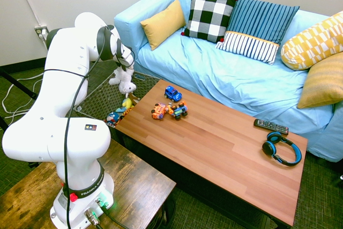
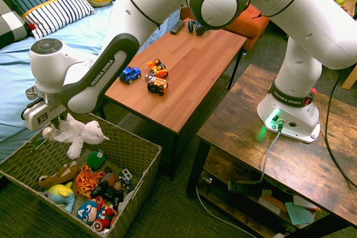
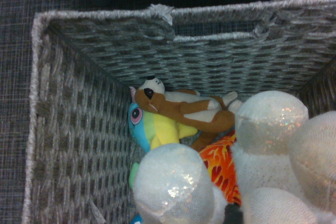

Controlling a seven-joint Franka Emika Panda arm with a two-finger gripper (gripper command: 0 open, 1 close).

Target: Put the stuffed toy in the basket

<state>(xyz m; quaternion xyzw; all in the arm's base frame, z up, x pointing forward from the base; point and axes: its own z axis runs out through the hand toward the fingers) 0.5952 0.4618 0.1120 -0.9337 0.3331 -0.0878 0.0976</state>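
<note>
Here, the gripper [image 2: 49, 128], clamped on the stuffed toy [image 2: 78, 135], holds it above the basket [image 2: 131, 151], over a brown plush [image 3: 184, 111] and other toys.

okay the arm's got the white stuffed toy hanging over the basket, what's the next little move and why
Probably open the tool and let go. The stuffed toy hangs from it over the basket, inside the rim and just above the toys already lying there, so a drop should land it inside.

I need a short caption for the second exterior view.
Gripper holds the stuffed toy over the basket.
</note>
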